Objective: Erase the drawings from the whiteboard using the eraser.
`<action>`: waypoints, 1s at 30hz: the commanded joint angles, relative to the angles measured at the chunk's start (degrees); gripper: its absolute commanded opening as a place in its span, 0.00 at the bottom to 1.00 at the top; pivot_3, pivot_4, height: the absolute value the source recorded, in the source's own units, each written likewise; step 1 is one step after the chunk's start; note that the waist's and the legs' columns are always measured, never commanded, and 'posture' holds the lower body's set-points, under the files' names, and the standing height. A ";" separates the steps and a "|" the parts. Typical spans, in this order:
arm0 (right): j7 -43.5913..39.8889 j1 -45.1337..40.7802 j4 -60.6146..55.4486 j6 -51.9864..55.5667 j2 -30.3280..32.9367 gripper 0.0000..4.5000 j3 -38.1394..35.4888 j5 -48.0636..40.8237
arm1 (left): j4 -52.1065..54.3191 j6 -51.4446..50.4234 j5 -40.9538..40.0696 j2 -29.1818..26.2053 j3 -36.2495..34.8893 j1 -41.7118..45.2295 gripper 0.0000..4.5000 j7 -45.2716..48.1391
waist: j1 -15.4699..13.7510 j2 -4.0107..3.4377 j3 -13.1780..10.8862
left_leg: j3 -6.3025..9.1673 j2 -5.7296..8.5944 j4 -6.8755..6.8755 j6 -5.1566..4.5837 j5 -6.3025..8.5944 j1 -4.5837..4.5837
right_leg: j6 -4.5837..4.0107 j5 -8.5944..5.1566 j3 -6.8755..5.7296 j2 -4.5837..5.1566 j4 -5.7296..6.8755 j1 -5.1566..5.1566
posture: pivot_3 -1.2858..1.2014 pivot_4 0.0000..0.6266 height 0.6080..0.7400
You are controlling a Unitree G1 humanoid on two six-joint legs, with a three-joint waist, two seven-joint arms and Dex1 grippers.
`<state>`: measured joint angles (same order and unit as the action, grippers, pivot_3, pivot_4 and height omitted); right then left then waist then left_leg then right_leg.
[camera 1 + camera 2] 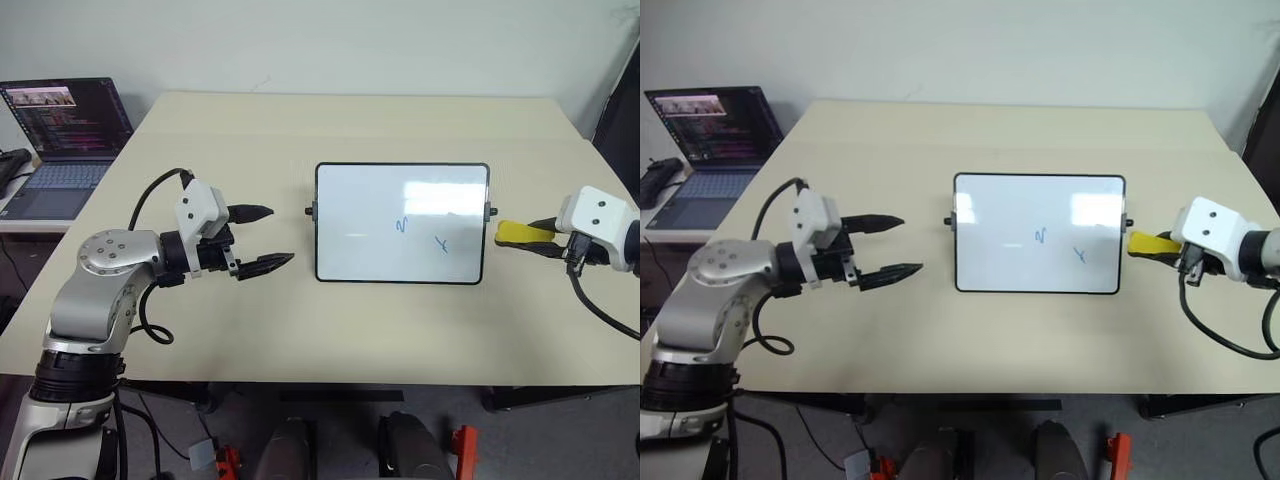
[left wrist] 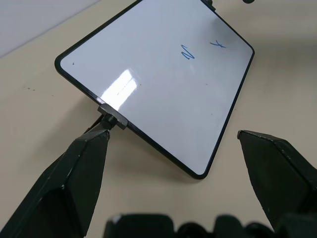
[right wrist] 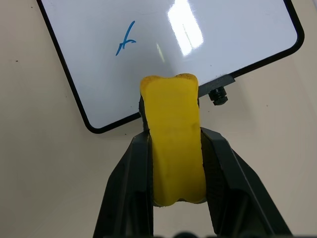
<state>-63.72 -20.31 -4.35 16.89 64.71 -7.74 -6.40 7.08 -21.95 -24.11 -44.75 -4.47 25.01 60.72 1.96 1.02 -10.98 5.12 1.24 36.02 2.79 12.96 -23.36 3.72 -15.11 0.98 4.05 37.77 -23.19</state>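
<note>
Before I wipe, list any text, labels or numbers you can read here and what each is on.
No printed word, brand or number is readable.
Whiteboard: two blue drawings, one like "2" or "N", one like "x" or "f"; neither reads surely.
Laptop screen: lines of text, too small to read.
Eraser: no label visible.

Nothing really readable here. The whiteboard just has two blue drawings, maybe an "N" and an "x". Laptop screen text is too tiny.
</note>
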 commanded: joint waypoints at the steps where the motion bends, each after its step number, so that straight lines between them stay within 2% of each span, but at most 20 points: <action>1: 0.02 0.02 -1.64 -0.61 1.28 0.22 -2.15 -0.78 | 0.82 0.53 -0.13 -0.82 -0.68 1.07 1.00 0.29 | -0.10 0.00 0.00 | 0.00 0.00 0.00 0.00 0.00 0.00 | 0.00 0.00 0.00 0.00 0.00 0.00 | 0.52 0.24 1.00; 14: 0.87 -3.73 0.78 -1.86 -0.65 0.22 -0.51 -1.04 | 0.93 0.47 0.05 -0.17 -0.10 1.81 1.00 -0.33 | -0.12 0.00 0.00 | 0.01 0.00 0.02 0.00 0.00 0.00 | 0.00 0.00 -0.01 0.00 0.04 0.00 | 0.52 0.24 1.00; 17: 2.97 -7.78 0.27 -0.17 -6.83 0.22 -0.97 -5.65 | 0.40 1.05 0.67 0.31 0.80 1.86 1.00 -0.24 | 0.11 0.02 0.01 | -0.01 0.00 0.03 0.00 0.00 0.01 | 0.00 0.00 0.01 0.00 0.06 0.01 | 0.52 0.24 1.00; 22: 8.88 -12.42 1.48 -2.42 -19.63 0.22 5.06 -4.22 | 0.39 1.46 1.42 1.79 2.64 2.30 1.00 -0.47 | 0.28 0.05 0.02 | -0.03 -0.02 0.07 0.01 -0.02 0.12 | -0.01 0.01 0.05 -0.03 0.23 0.04 | 0.52 0.24 1.00; 26: 16.07 -18.01 10.94 -7.39 -30.33 0.22 8.92 -0.46 | 1.09 1.40 1.65 3.07 4.01 2.45 1.00 -0.59 | 0.42 0.05 0.02 | -0.05 0.01 0.07 0.03 -0.03 0.13 | -0.02 0.02 0.10 -0.02 0.27 0.03 | 0.52 0.24 1.00; 30: 19.04 -21.83 19.79 -12.71 -34.55 0.22 12.18 3.67 | 1.06 1.50 1.88 3.50 4.29 2.65 1.00 -0.69 | 0.22 0.05 0.02 | -0.04 0.01 0.07 0.04 -0.03 0.14 | -0.02 0.03 0.08 -0.02 0.27 0.01 | 0.52 0.24 1.00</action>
<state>-45.90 -40.47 14.30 7.02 30.10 4.45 -4.06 6.64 -21.20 -22.33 -41.04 0.49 26.78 60.29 2.18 1.07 -10.96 5.09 1.26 36.07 2.84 12.92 -23.22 3.71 -15.07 1.03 4.04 38.03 -23.19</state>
